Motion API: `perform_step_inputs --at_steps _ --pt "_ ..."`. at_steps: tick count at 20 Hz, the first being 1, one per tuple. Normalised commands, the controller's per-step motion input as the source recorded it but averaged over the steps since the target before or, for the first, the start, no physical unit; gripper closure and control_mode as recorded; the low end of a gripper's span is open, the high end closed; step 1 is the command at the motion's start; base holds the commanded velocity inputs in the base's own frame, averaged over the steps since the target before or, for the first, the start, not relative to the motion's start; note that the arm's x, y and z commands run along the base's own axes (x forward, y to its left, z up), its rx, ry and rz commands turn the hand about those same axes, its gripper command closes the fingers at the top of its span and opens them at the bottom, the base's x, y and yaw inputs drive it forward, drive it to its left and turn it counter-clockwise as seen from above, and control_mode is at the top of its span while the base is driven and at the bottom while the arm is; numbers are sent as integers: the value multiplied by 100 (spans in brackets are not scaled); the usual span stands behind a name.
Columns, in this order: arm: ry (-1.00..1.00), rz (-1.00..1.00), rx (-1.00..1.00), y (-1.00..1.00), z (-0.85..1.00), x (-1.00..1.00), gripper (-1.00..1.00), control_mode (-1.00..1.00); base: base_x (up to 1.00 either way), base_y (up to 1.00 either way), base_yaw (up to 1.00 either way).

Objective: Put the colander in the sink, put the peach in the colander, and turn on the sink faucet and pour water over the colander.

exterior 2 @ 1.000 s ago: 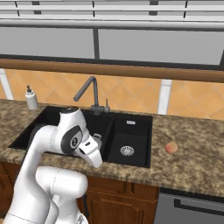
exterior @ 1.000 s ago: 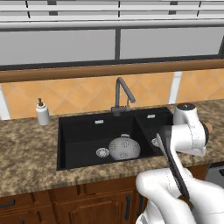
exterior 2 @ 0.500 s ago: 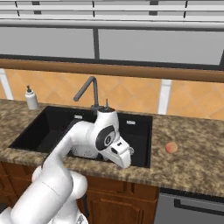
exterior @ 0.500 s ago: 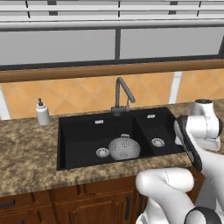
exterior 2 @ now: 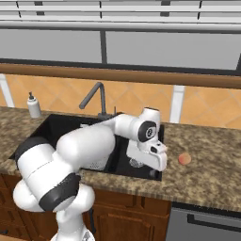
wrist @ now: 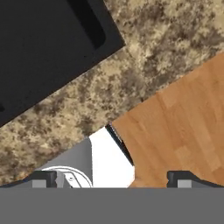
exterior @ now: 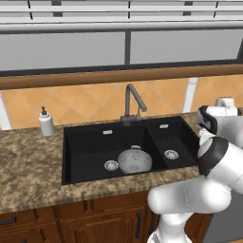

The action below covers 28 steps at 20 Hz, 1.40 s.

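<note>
With the colander [exterior: 135, 161] already seated in the left basin of the sink [exterior: 85, 142], the empty claw [wrist: 112, 178] was held spread wide above the granite desk [exterior 2: 212, 174], evidently being brought toward the peach [exterior 2: 184, 159] lying there.

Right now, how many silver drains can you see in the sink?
2: one drain in the wide left basin, just left of the colander; the other drain in the smaller right basin. None looks hidden.

Both base views look down over the sink [exterior: 85, 142] from opposite sides; hand view hovers close above the counter [wrist: 144, 65]
</note>
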Motion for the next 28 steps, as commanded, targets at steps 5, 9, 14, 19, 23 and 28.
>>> perform_step_inputs --at_steps 5,9,14,19,23,28 --pt "1 0 16 -76 -4 55 -100 -100 0 0 0" --pt "-20 0 7 -55 -13 33 -100 -100 0 0 0" --pt "-19 0 0 -19 -24 43 -100 -100 0 0 0" --pt "-14 0 -8 0 -31 40 -100 -100 0 0 0" --pt "-16 0 -19 0 -32 15 -100 -100 0 0 0" --pt "-12 -1 -33 7 -24 2 -100 -100 0 0 0"
